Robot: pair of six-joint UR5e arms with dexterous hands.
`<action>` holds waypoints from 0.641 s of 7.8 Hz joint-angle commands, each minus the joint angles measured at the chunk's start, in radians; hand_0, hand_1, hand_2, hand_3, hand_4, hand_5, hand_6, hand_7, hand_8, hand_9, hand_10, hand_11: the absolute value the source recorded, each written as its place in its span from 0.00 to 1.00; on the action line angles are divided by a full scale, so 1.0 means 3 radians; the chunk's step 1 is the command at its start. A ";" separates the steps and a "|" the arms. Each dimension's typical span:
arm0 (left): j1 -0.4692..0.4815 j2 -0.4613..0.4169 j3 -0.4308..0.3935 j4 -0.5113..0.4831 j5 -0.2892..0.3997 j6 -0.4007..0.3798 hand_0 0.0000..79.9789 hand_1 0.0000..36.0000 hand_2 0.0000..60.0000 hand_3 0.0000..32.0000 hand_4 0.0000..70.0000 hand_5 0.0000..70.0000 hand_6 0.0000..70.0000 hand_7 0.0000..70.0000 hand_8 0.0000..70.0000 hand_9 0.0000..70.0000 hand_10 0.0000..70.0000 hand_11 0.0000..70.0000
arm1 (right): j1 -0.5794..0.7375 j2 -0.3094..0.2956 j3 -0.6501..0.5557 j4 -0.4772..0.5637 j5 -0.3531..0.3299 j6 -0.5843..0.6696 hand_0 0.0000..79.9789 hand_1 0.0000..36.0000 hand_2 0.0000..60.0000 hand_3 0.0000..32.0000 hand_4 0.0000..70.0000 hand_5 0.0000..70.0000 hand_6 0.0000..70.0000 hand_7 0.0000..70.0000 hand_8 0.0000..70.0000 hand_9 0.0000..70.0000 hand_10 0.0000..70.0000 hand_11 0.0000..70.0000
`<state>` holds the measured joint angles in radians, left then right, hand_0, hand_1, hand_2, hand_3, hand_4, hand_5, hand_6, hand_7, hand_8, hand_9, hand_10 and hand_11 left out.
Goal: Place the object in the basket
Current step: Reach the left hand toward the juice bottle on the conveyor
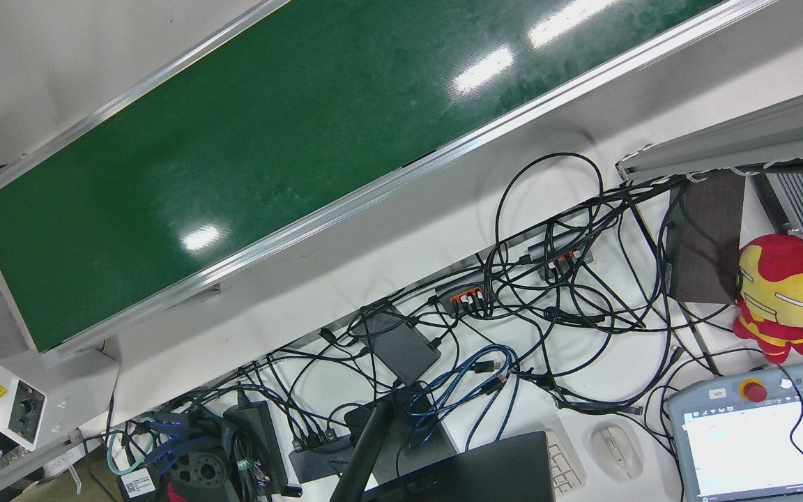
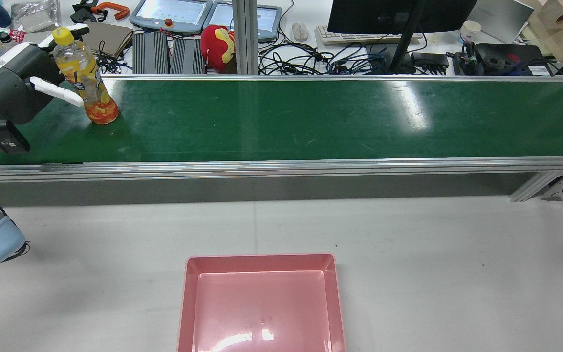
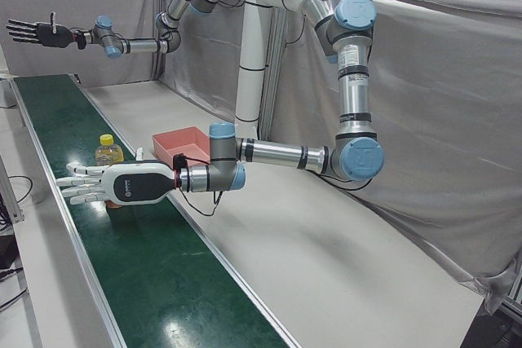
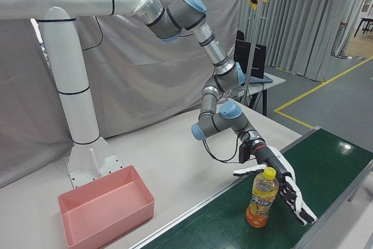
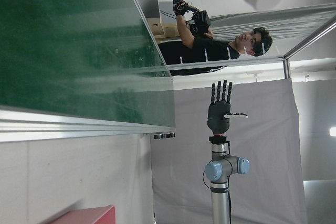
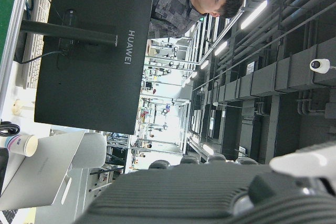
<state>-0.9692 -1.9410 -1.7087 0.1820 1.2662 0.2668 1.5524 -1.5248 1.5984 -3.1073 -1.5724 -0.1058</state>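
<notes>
A bottle of orange drink with a yellow cap [image 2: 87, 80] stands upright on the green conveyor belt [image 2: 311, 117] at its left end. It also shows in the left-front view [image 3: 107, 151] and the right-front view [image 4: 261, 199]. My left hand [image 2: 20, 83] is white and grey and is right beside the bottle, fingers spread on either side of it and not closed; it shows open in the left-front [image 3: 122, 185] and right-front [image 4: 285, 188] views. My black right hand [image 3: 37, 33] is raised high, open and empty. The pink basket [image 2: 261, 257] lies empty on the grey table.
Behind the belt is a desk with tangled cables [image 1: 548, 279], a monitor [image 2: 399, 14], teach pendants [image 2: 171, 12] and a red-yellow plush toy [image 2: 218, 41]. The belt's aluminium rail [image 2: 281, 168] runs between belt and basket. A person [image 5: 220, 51] stands beyond the belt's far end.
</notes>
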 commanded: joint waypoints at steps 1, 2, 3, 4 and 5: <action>0.0030 -0.0126 0.0051 0.0017 -0.0002 0.0006 0.88 0.32 0.00 0.00 0.06 0.39 0.00 0.05 0.00 0.00 0.02 0.06 | 0.0000 0.0000 0.0000 -0.0002 0.0000 0.0000 0.00 0.00 0.00 0.00 0.00 0.00 0.00 0.00 0.00 0.00 0.00 0.00; 0.0070 -0.0151 0.0046 0.0022 -0.0002 -0.0005 0.88 0.34 0.00 0.00 0.08 0.40 0.00 0.05 0.00 0.00 0.03 0.09 | 0.0000 0.0000 0.0000 -0.0002 0.0000 0.0000 0.00 0.00 0.00 0.00 0.00 0.00 0.00 0.00 0.00 0.00 0.00 0.00; 0.0071 -0.0182 0.0035 0.0063 0.0003 -0.0010 0.85 0.35 0.00 0.00 0.09 0.56 0.00 0.07 0.03 0.05 0.08 0.15 | 0.0000 0.0000 0.0005 -0.0002 0.0000 0.0000 0.00 0.00 0.00 0.00 0.00 0.00 0.00 0.00 0.00 0.00 0.00 0.00; 0.0071 -0.0233 0.0030 0.0215 0.0008 -0.0025 0.81 0.43 0.00 0.00 0.32 0.79 0.01 0.10 0.09 0.14 0.20 0.32 | 0.0000 0.0000 0.0005 -0.0002 0.0000 0.0000 0.00 0.00 0.00 0.00 0.00 0.00 0.00 0.00 0.00 0.00 0.00 0.00; 0.0071 -0.0299 0.0000 0.0373 0.0013 -0.0030 0.92 0.47 0.00 0.00 1.00 0.93 0.12 0.15 0.21 0.31 0.37 0.55 | 0.0000 0.0000 0.0005 -0.0002 0.0000 0.0000 0.00 0.00 0.00 0.00 0.00 0.00 0.00 0.00 0.00 0.00 0.00 0.00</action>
<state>-0.9493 -1.9983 -1.6979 0.2155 1.2672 0.2627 1.5524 -1.5248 1.5995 -3.1078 -1.5723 -0.1058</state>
